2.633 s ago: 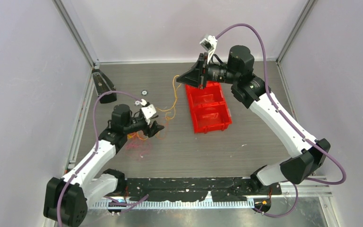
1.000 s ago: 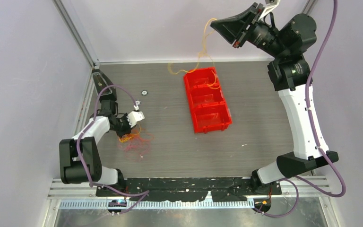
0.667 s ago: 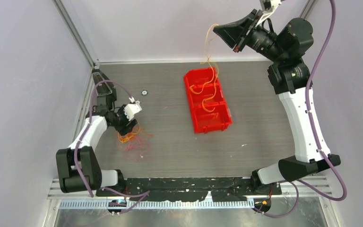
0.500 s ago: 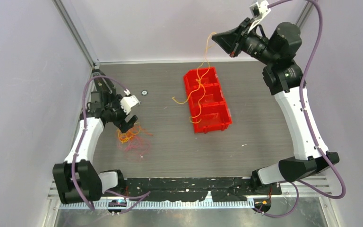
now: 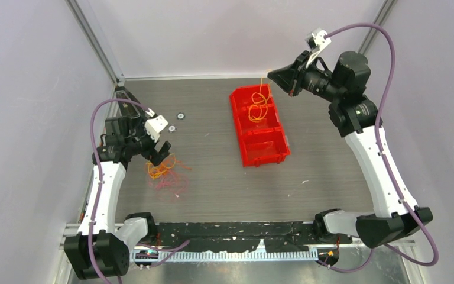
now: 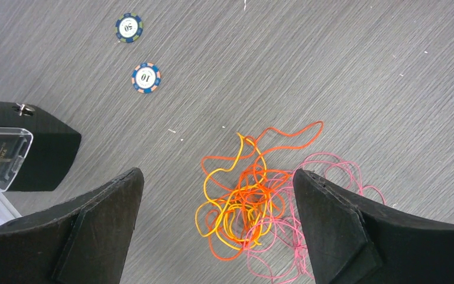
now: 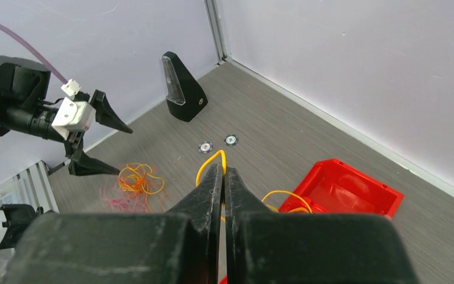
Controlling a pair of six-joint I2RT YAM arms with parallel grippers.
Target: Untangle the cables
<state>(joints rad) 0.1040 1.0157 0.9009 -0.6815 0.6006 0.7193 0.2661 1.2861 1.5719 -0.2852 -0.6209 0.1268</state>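
A tangle of thin orange, yellow and pink cables [image 5: 164,173] lies on the grey table at the left; it also shows in the left wrist view [image 6: 260,204] and the right wrist view [image 7: 133,184]. My left gripper [image 5: 159,149] hangs open above it, its jaws wide apart [image 6: 219,177] and empty. My right gripper [image 5: 272,78] is shut on one yellow cable [image 7: 211,163] and holds it in the air; the cable hangs in loops [image 5: 259,106] above the far compartment of the red bin [image 5: 272,155].
Two poker chips [image 6: 146,77] lie on the table beyond the tangle. A black wedge-shaped stand [image 7: 181,89] sits at the back left near the wall. The red bin [image 7: 354,180] has three compartments.
My right gripper has come toward the bin, and the yellow cable has gathered above the bin's far compartment. My left arm has risen off the tangle and opened.
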